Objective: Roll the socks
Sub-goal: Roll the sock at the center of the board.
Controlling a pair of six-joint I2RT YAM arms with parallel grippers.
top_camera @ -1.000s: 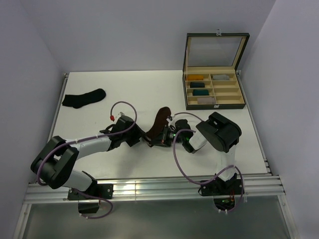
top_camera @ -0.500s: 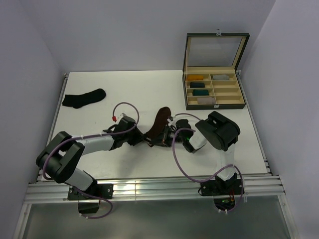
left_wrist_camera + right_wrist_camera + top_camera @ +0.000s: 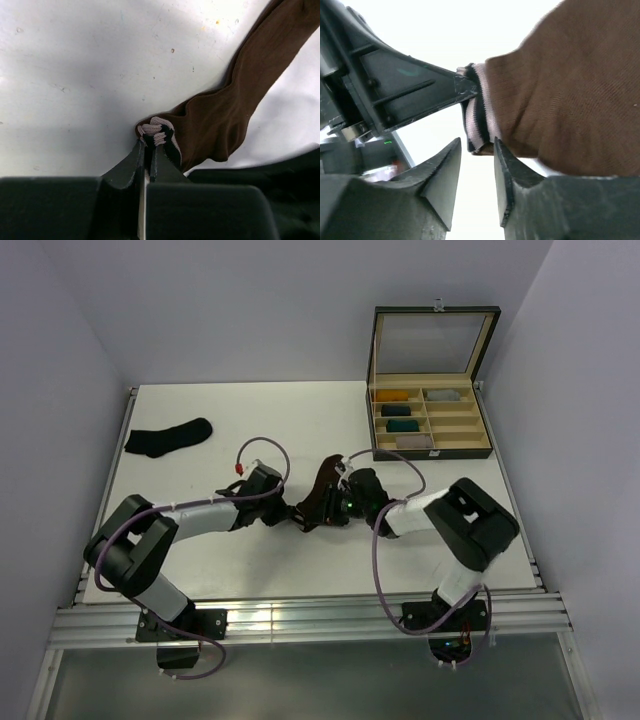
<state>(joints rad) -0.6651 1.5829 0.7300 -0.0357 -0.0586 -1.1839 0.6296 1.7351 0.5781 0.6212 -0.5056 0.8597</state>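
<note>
The brown sock (image 3: 322,488) lies mid-table, a bit right of ctr. Its foot end stretches toward the far side and the cuff end is bunched at the near end. The cuff has pale stripes w/ dark bands btwn them. In the left wrist view the brown sock (image 3: 235,100) runs off to the top right corner, and its cuff is scrunched right at the tips of the left gripper (image 3: 149,150).

That left gripper (image 3: 298,512) is clamped tight on the striped cuff, jaws pressed together w/ just a sliver btwn them and the fabric pinched at the tips.

The right gripper (image 3: 335,506) comes in from the opp. side, facing the left one, tips just beside the same cuff. In its own view the right gripper (image 3: 477,145) has its jaws partly apart w/ a clear gap and nothing clamped. The striped cuff edge hangs just past that gap. Can't tell if a tip brushes the fabric. The brown sock (image 3: 560,100) fills the right of that view.

The black sock (image 3: 168,436) lies flat at the far left of the table (image 3: 270,420), well apart from both arms.

At the far right is an open box (image 3: 432,453), lid (image 3: 432,340) upright, w/ divided compartments. Inside it:
- a mustard bundle (image 3: 396,395) and a grey bundle (image 3: 443,395) in the far row
- a teal bundle (image 3: 401,425) nearer

Both arms lie low, reaching toward the middle, w/ purple cables (image 3: 255,455) looping over them.
</note>
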